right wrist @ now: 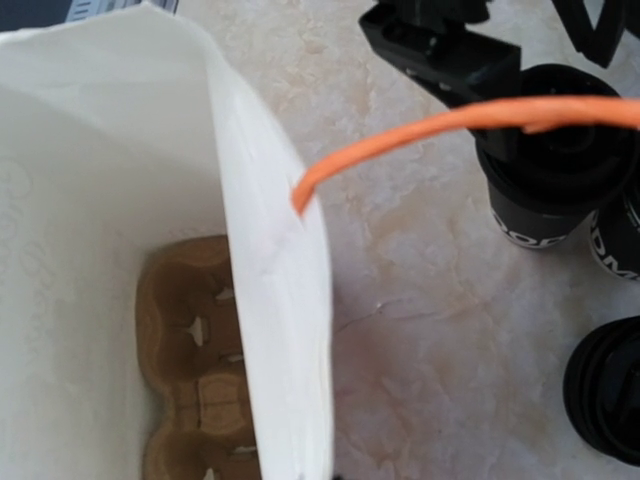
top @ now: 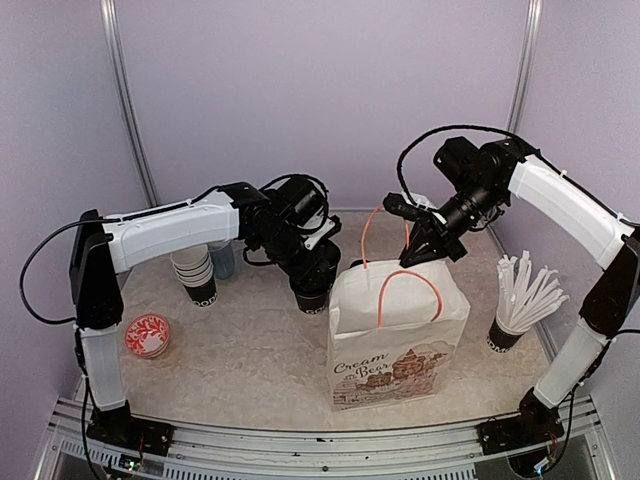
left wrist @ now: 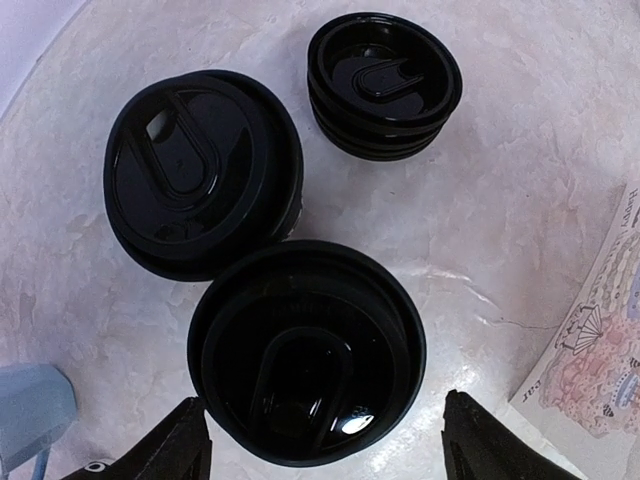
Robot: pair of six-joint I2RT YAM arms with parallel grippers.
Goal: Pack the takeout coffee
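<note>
The fingers [left wrist: 185,445] of the left end effector [left wrist: 322,445] sit closest to the lens. They stand wide apart and hold nothing, one on each side of a lidded cup [left wrist: 305,350]. A second lidded cup [left wrist: 200,170] stands just beside it, possibly touching. Both coffees rest on the surface [left wrist: 520,200], outside the paper bag [top: 395,330], so packing has not started. A stack of lids [left wrist: 385,85] lies beyond them, and a light blue mug [left wrist: 30,410] is off to one side.

The right end effector [top: 412,225] is fully closed, apparently pinching the paper rim to hold the bag's mouth open. A cardboard carrier [right wrist: 195,370] lies at the bottom.

The likeliest trouble is the neighbouring cup. A finger coming down between the two could shove or tip it. Squeezing high up at the lid could pop it off or let the cup slip out underneath. If the thin rim slides from the right end effector, the bag wall could sag across the opening. The cup could also miss a recess in the carrier and tip over.
</note>
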